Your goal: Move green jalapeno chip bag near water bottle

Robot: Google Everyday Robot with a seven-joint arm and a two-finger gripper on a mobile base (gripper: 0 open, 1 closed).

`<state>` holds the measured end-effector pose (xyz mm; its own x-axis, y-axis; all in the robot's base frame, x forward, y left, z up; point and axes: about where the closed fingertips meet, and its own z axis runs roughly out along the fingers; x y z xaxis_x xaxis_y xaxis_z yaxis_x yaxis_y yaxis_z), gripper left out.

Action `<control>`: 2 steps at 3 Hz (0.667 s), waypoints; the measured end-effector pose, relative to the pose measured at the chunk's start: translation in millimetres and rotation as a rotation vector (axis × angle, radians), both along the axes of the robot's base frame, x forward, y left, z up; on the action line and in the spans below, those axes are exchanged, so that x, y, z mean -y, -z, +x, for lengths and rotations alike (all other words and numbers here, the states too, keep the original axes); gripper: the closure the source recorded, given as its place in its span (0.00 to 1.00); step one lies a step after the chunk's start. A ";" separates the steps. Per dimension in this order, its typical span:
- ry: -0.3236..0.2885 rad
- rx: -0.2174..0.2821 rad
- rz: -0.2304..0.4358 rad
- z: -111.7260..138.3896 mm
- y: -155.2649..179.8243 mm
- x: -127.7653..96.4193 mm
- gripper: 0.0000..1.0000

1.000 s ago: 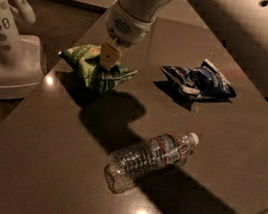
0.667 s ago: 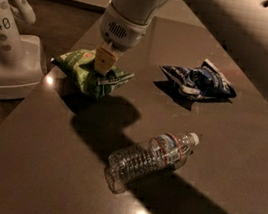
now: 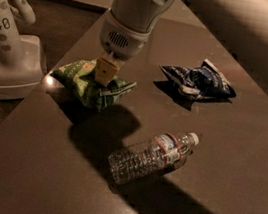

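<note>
The green jalapeno chip bag (image 3: pixel 84 83) is at the left side of the dark table, crumpled. My gripper (image 3: pixel 104 72) comes down from above onto its middle, and its yellowish fingers (image 3: pixel 105 68) are pinched into the bag's top. The water bottle (image 3: pixel 151 155) lies on its side near the table's middle, cap pointing to the back right, about a bag's length to the front right of the green bag. A shadow lies on the table between them.
A dark blue and white snack bag (image 3: pixel 199 81) lies at the back right of the table (image 3: pixel 227 159). A white stand marked 040 (image 3: pixel 10 54) is off the table's left edge. My arm (image 3: pixel 229 18) crosses the top of the view.
My gripper and the green bag have shifted together a little left and then towards the front of the table. The bottle and the blue bag have not moved.
</note>
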<state>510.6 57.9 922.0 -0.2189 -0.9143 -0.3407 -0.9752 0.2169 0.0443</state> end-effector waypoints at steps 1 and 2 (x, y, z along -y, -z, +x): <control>0.015 -0.018 -0.021 -19.4 1.2 17.7 1.00; 0.027 -0.034 -0.032 -32.4 4.4 29.9 1.00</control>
<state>478.2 28.0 917.6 -0.2549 -0.9183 -0.3029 -0.9669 0.2453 0.0703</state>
